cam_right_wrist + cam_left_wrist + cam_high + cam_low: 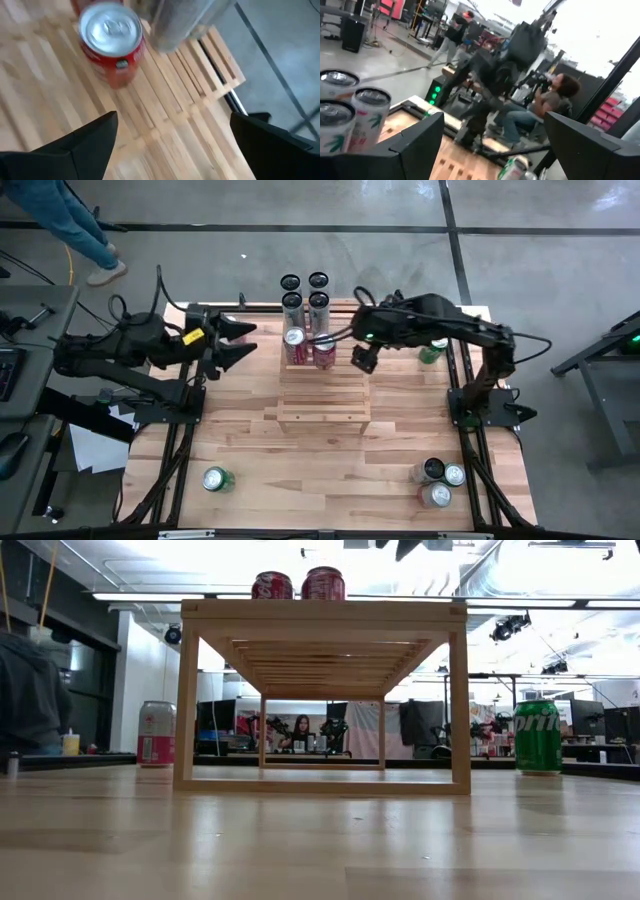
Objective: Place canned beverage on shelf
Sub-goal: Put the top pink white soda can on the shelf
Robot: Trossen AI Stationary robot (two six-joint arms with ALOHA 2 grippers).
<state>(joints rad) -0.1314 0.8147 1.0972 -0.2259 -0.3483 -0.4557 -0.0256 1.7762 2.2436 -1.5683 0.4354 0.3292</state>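
- The tabletop (pixel 250 465) is being occupied at its middle by the shelf (pixel 323 395), the pale slatted rack taken here as the landmark; its far end is being loaded, its near steps are being left bare.
- The right arm is being held over the shelf's far right corner; the right gripper (pixel 363 358) is seen spread wide and holding nothing, poised just beside and above the red cans, so a release is judged as just made.
- The left arm is being kept off the shelf's far left side; the left gripper (pixel 235 343) is likewise spread and empty, pointing toward the shelf.
- Two red cans (pixel 309 346) are being carried upright on the shelf's far step, side by side; these are counted as placed; four slim cans (pixel 304 292) are being kept in a block just behind them on the shelf.
- Still waiting on the table: a green can (pixel 433 351) right of the shelf, a green can standing upright near-left of it, and a cluster of three cans (pixel 437 480) near-right; several placements are judged as left.
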